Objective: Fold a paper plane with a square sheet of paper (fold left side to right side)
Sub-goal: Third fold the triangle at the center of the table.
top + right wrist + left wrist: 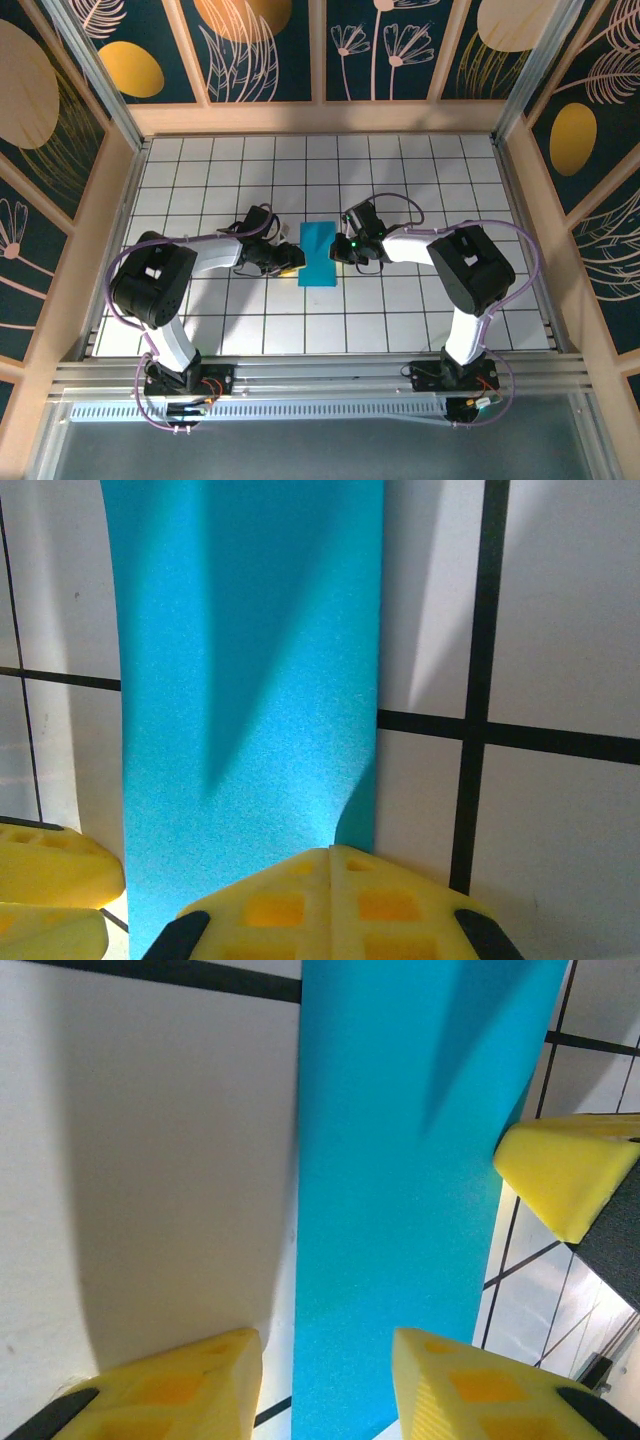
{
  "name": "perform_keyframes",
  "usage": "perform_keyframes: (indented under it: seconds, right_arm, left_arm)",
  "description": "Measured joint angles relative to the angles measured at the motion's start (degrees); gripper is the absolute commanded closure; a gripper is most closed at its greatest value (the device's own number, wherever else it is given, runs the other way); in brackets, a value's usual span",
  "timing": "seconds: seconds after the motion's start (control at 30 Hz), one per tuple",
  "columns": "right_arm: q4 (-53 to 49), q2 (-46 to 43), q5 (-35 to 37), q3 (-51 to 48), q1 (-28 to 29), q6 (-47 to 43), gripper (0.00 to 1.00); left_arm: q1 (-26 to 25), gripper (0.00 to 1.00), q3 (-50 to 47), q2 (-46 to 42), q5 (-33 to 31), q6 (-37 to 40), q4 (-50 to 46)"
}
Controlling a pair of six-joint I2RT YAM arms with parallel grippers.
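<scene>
- The square sheet of paper [320,253], folded into a narrow strip, is lying flat on the tiled table [420,180] between my two pincers.
- My left gripper [320,1345] is standing released, straddling the strip's left edge.
- My right gripper [330,860] is sitting clenched, tips together at the strip's right edge.

Tabletop [420,190] is white tile with a dark grid; walls [260,50] are dark teal panels with gold ovals and line-drawn leaves, in a pale wood frame [320,115]; metal rail [320,375] along the near edge; bright overhead light, soft shadows.
</scene>
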Motion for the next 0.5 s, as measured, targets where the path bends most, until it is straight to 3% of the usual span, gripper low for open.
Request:
perform_keyframes:
  seconds: [0.5]
  right_arm:
    - [0.02, -0.07, 0.04, -0.04, 0.0, 0.0, 1.0]
  left_arm:
    - [-0.63, 0.68, 0.94, 1.05, 0.17, 0.02, -0.11]
